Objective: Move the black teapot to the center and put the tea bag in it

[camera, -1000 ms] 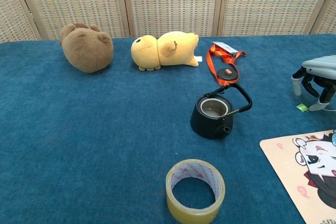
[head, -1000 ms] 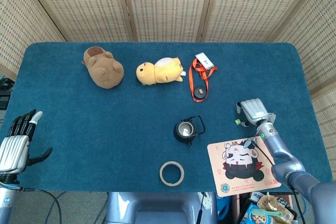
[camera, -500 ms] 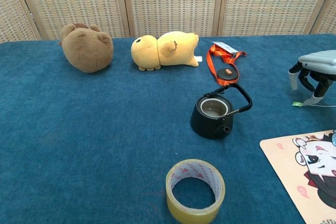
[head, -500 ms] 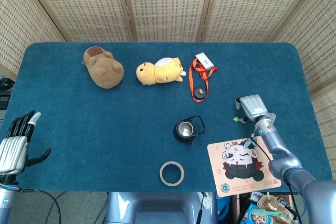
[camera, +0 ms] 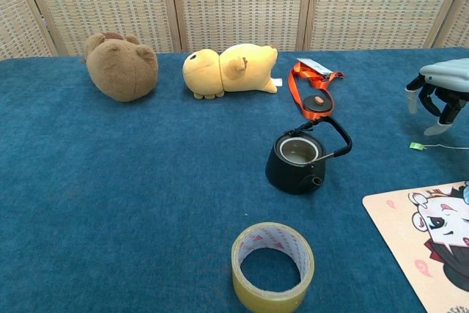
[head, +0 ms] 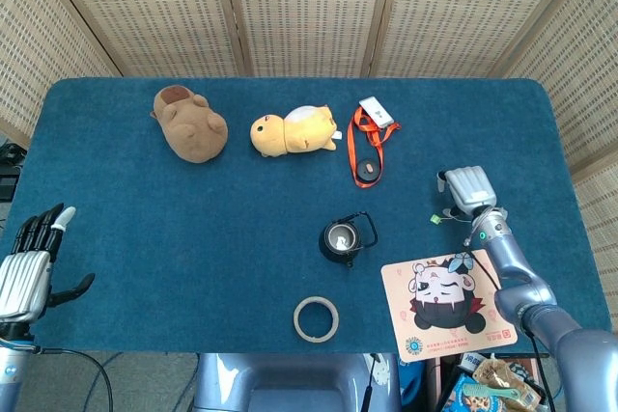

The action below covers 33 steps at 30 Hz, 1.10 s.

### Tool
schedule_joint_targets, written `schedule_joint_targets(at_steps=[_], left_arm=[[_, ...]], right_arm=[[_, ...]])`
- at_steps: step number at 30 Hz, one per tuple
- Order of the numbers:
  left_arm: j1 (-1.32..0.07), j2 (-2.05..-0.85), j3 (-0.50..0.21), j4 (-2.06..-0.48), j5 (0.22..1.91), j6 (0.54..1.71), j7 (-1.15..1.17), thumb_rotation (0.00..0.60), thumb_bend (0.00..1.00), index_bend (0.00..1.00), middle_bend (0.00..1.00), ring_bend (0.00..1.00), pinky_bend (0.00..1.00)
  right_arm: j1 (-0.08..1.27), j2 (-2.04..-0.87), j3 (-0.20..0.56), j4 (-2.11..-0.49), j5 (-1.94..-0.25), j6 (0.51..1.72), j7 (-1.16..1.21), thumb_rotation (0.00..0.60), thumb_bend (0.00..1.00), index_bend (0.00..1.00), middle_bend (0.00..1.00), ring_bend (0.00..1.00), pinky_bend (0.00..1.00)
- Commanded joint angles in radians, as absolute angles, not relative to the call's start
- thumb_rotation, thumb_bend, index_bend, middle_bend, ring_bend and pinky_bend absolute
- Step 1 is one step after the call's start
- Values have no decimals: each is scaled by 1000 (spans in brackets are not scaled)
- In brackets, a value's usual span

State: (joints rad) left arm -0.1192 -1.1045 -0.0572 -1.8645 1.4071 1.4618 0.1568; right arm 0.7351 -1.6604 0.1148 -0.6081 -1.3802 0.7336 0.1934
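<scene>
Looking down from the head camera, I see the black teapot (head: pixel 344 238) standing upright on the blue table (head: pixel 193 209), close to the middle and a little toward the near edge. Its lid is off, its handle is tilted to one side, and in the chest view the pale inside (camera: pixel 299 151) shows nothing I can make out.

My right hand (head: pixel 468 192) hangs over the right side of the table, palm down, its fingers (camera: pixel 442 111) curled downward. A thin white string runs from under them to a small green tag (camera: pixel 416 146) lying on the cloth just beside the hand. The fingers are pinching neither the string nor the tea bag itself; the bag is hidden from me.

My left hand (head: pixel 27 262) sits at the near left corner, fingers straight and spread, thumb out, holding nothing.

A roll of tape (head: pixel 316 319) lies flat near the front edge, just in front of the teapot. A cartoon mat (head: pixel 444 304) hangs over the near right edge. At the far side lie a brown plush (head: pixel 190 123), a yellow plush (head: pixel 293 131) and an orange lanyard (head: pixel 368 144) with a white card.
</scene>
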Motion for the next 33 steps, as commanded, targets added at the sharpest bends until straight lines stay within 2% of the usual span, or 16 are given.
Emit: schedule_joint_targets(at_steps=[1,14,25,33], left_arm=[[-120,-1105,-57,-1863,1408,1459,156,600,260,0,0,0,0],[-123,-1109,-60,-1855,1401,1450,153,600,259,0,0,0,0],[-121,-1111,-58,-1849,1396,1445,148,600,259,0,0,0,0],[-122,-1113,-60,-1845,1394,1443,148,600,259,0,0,0,0]], right_arm=[[723,-1647,110,-634,-1383,745,189,600,264,526,751,863,957],[709,-1613,99,-759,-1372,734,128,600,264,528,750,864,957],[714,-1623,102,-757,-1361,719,114,600,271,541,750,863,957],[718,-1628,104,-753,-1362,719,115,600,324,547,750,863,957]])
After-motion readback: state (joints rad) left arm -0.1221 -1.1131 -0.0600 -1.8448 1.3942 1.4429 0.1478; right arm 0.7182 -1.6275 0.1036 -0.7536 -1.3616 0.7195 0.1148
